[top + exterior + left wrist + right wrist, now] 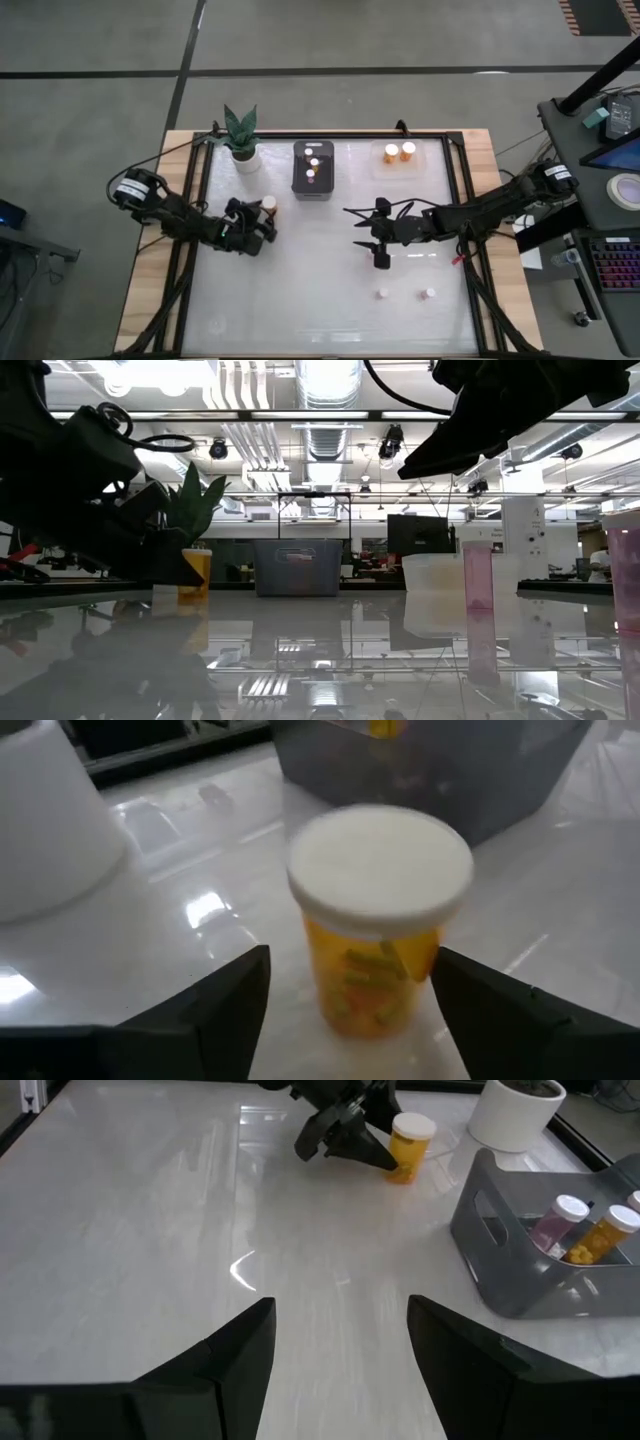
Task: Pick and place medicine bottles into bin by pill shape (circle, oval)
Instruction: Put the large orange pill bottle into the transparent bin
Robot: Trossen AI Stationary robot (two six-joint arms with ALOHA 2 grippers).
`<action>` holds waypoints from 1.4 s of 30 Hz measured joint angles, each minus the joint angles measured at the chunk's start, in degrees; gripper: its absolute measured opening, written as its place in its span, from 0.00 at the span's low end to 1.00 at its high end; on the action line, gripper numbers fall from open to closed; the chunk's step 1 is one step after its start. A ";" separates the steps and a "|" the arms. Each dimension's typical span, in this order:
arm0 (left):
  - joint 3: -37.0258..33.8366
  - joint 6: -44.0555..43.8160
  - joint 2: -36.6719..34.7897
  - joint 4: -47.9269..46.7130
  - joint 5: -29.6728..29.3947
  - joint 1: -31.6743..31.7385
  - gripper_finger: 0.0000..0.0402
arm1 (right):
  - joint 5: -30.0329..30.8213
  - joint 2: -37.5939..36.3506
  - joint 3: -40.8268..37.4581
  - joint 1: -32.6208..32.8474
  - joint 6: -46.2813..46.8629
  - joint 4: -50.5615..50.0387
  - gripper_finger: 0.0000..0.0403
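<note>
An orange medicine bottle with a white cap stands upright on its base on the white table, next to the plant pot. My left gripper is open, one finger on each side of the bottle's body; a gap shows on one side. In the right wrist view this gripper comes at the bottle nearly level. Above the table's middle right, my right gripper hangs open with nothing between its fingers.
A dark grey bin at the far middle holds a few bottles. A clear tray to its right holds two orange ones. Two small bottles stand near the front right. A black frame edges the table.
</note>
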 joint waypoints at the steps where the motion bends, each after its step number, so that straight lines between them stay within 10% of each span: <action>1: 0.00 0.91 0.00 0.00 -0.58 0.12 0.66 | -0.02 0.00 0.00 0.00 -0.02 0.00 0.54; 11: 0.00 5.74 0.73 1.04 -0.88 0.23 0.69 | -0.02 0.00 0.00 0.00 0.02 0.00 0.54; 42: 2.44 18.41 2.35 14.03 5.79 -0.70 0.36 | -0.02 0.00 0.12 0.00 1.16 -0.09 0.54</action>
